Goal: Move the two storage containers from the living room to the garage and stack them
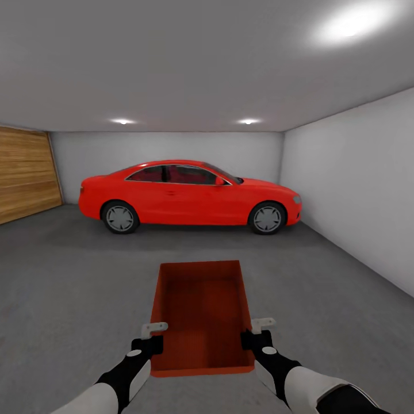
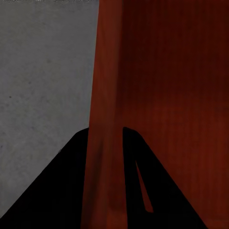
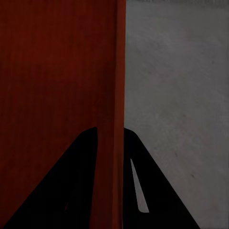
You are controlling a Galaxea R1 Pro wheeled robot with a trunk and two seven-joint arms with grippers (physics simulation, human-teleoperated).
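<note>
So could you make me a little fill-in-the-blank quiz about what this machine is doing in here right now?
1. The robot carries one orange-red storage container with ____ grippers.
2. The left gripper and right gripper each pinch a thin ____ of the container.
3. Ahead stands a car coloured ____.
4. The wall at the left is clad in ____ planks.

Missing words: both; wall; red; wooden

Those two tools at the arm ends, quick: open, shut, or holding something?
Left tool: shut on the left wall of the storage container.
Right tool: shut on the container's right wall.
</note>
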